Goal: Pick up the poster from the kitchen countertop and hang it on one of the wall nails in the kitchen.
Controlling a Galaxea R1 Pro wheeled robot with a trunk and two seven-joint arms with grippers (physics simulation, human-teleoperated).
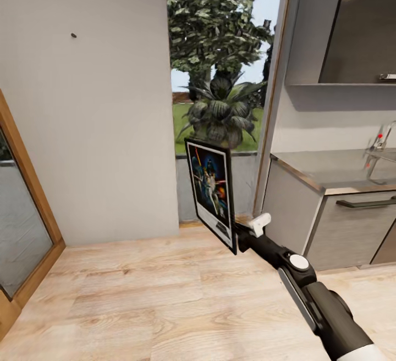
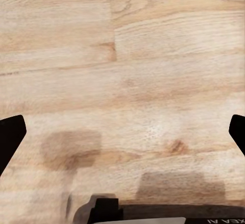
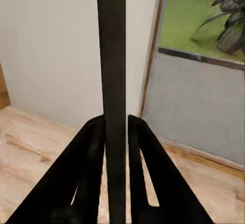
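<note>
Pale grey wall (image 1: 99,130) takes up the left half of our head view, and high on it sits a small dark nail (image 1: 73,35), a mere dot. It looks like the hanging point, well above and to the left of where the load is now. Blond wood floor (image 1: 165,295) runs below; a window (image 1: 220,64) with a tree and a potted plant stands straight ahead. To the right, the grey-brown countertop (image 1: 330,171) tops grey cabinets with a dark bar handle, and the poster is no longer on it.

The poster (image 1: 212,190) hangs in the air ahead of us, upright, turned so we see its printed face at a slant, low against the window. It is carried by its lower corner at the end of the outstretched right arm (image 1: 308,289). We judge this a carrying posture: frame vertical and clear of floor and cabinets while the base lines up with the wall.

The right gripper (image 3: 116,132) has its two black fingers drawn in tight against the frame's thin black edge (image 3: 111,55), one on each side, no gap to spare. Firm pinch, as far as we can tell.

The left gripper (image 2: 122,132) points down at bare floorboards, fingertips spread wide at the edges of its wrist view, nothing between them.

Lift and leftward reach are still needed.
</note>
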